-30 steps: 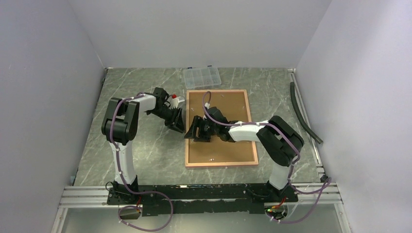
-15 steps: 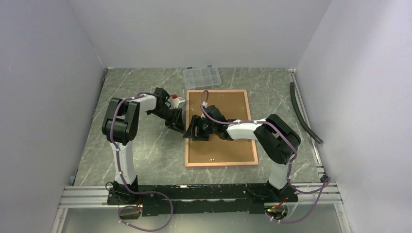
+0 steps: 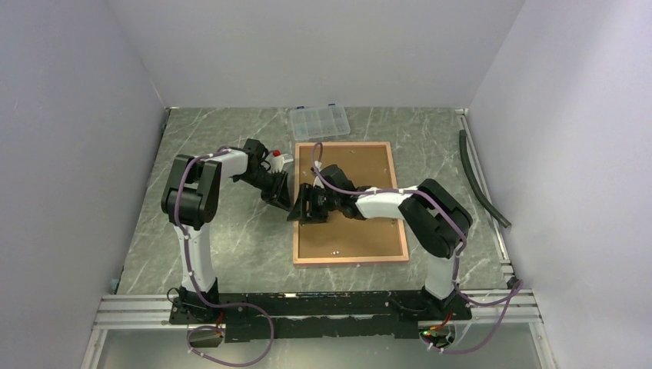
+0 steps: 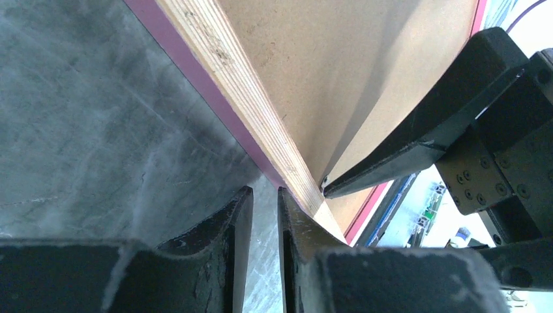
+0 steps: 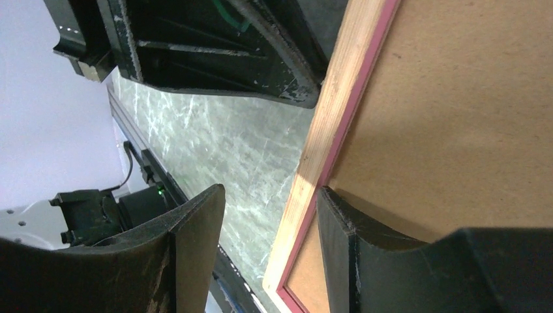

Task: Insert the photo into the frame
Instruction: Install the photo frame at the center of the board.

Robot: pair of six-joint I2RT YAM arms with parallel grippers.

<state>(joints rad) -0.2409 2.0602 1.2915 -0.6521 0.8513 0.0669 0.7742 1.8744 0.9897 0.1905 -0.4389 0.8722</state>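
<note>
Desk [image 3: 231, 246], dark green marbled slab. Both arm bases are bolted along its 6 o'clock edge.

Mid-desk: a large rectangular picture frame with thin pink border and tan wood edges [image 3: 350, 260] is laid back-up. A plain brown backing board [image 3: 357, 238] is seen inside its rails. The photo cannot be made out in any view.

Frame's 9 o'clock rail, about mid-length: both grippers are gathered here.
- Left gripper [image 4: 264, 195] is set low on the desk side of the rail. Its jaws are drawn nearly together, with only a thin slit between them and nothing in it. The jaw nearer the frame is seen against the wood edge.
- Right gripper [image 5: 272, 192] is set astride the same rail, jaws spread wide and released. One jaw is over the desk, clear of the wood. The other is on the board, its tip at the rail's inner lip.

Just beyond the frame's 12 o'clock rail, toward 11: a small clear plastic compartment box [image 3: 319, 121].

At 3 o'clock, well apart, by the desk edge: a black flexible hose [image 3: 483, 184].
</note>
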